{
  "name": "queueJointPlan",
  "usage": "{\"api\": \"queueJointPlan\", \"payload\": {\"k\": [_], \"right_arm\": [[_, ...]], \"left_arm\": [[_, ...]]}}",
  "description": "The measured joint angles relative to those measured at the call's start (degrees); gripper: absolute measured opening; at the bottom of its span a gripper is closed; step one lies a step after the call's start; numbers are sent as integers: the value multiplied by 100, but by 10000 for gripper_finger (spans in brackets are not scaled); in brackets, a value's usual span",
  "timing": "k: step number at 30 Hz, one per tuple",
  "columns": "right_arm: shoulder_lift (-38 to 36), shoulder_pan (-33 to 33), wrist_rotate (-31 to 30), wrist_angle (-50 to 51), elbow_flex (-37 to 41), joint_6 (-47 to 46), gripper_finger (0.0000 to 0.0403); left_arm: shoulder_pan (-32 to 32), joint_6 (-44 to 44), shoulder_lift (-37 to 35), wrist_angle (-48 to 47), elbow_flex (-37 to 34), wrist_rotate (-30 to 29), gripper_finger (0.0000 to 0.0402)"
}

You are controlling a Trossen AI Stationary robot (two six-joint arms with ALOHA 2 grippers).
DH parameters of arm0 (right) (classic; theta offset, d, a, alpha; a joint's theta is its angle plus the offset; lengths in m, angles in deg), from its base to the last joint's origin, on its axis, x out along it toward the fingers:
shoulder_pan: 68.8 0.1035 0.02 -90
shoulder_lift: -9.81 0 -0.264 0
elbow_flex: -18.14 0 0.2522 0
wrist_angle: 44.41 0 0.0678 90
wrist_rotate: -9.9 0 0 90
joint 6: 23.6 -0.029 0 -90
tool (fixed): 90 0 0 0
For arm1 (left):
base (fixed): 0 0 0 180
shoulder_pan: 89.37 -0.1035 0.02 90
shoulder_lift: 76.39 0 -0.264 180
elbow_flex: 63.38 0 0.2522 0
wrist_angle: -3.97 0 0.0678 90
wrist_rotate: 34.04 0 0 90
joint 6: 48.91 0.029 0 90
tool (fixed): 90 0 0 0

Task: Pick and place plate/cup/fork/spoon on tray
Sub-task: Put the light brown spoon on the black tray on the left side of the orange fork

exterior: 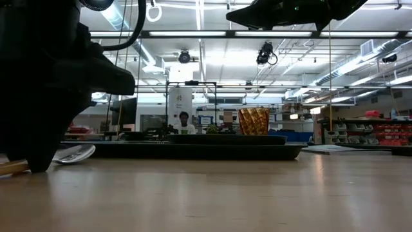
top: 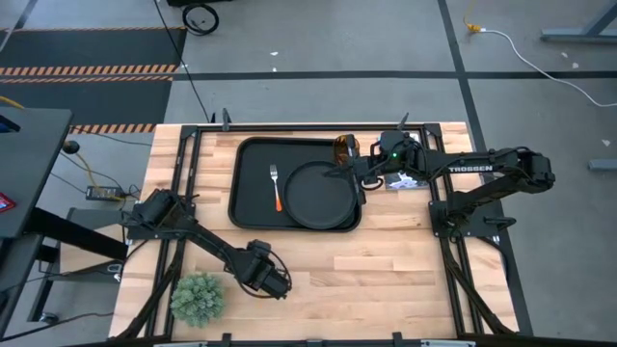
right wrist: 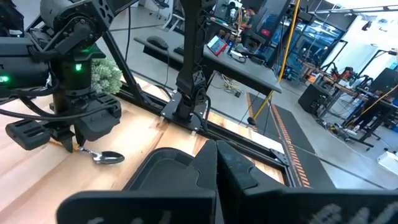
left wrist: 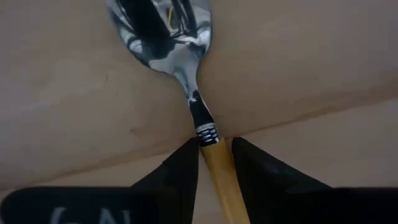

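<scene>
The black tray lies at the table's far middle. On it are the orange-handled fork, the round black plate and, in its far right corner, the amber cup, which also shows in the low view. My right gripper is shut and empty, high above the plate's right rim. My left gripper is near the table's near edge, part open around the spoon, whose bowl is at the table top. My left gripper has the spoon's tan handle between its two fingers, right behind the striped collar where the metal neck begins. The fingers come from above and lie across the handle. The spoon is about level, its bowl low at the wood; whether it rests there I cannot tell.
A green plant stands at the table's near left corner, close to my left gripper. A white object lies on the table under my right arm. Bare wood spreads between the tray and the near edge.
</scene>
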Motion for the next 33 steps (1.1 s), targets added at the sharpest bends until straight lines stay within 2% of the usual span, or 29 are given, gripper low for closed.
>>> {"api": "queueJointPlan", "payload": {"k": [3,8,13,17,25,33], "right_arm": [[0,0,0,0,0,0,4],[0,0,0,-1,0,-35,4],[0,0,14,-2,0,-48,4],[0,1,101,-7,0,-56,4],[0,23,137,-30,0,-99,4],[0,160,144,-92,0,-96,4]], "left_arm": [[-7,-339,-21,-22,0,19,117],[1,-1368,-161,-120,-26,-173,154],[-3,-1803,-135,-149,-24,-442,178],[-46,-1848,-135,-158,-24,-896,178],[-80,-1871,-140,-431,-35,-948,156],[-82,-1901,-148,-546,-35,-1081,154]]}}
